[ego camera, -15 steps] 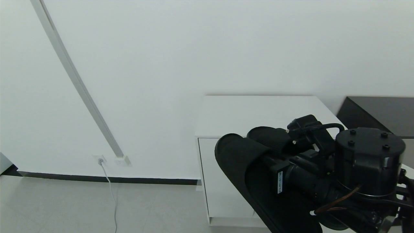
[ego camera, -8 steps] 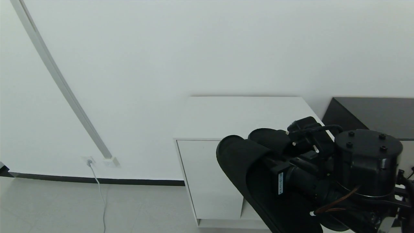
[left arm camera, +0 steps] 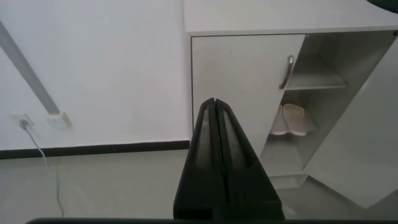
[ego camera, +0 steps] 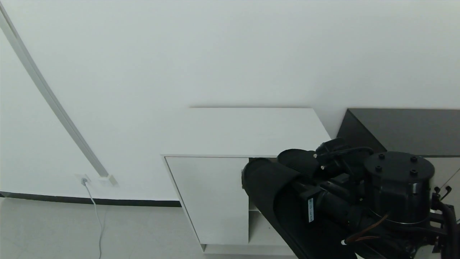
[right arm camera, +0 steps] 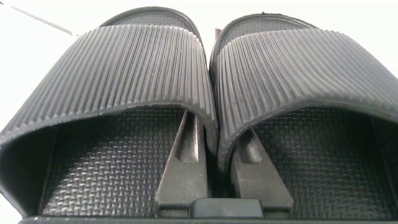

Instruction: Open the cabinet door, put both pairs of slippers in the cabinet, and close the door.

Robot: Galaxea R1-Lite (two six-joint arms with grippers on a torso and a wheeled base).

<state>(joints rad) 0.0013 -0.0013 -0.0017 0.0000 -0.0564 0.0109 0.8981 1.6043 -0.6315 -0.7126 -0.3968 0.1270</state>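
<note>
- Pair of black slippers (right arm camera: 124, 68): ribbed rubber straps, diamond-grid footbeds, held side by side in the air before the white cabinet (ego camera: 248, 129).
- My right fingers (right arm camera: 186, 155): one inside each slipper, clamped on the touching inner walls.
- My left fingers (left arm camera: 205, 143): pressed together, holding nothing.
- Cabinet's flat door (left arm camera: 367, 137) is open, with pale slippers (left arm camera: 290, 118) on a shelf inside.
- Black slippers' heels are cut off.

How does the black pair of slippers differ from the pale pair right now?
The black slippers are dark; the pale slippers are off-white. The black slippers are pinched in the right gripper, outside the cabinet; the pale slippers lie flat inside it, below a shelf. Each pair has its two slippers side by side.
</note>
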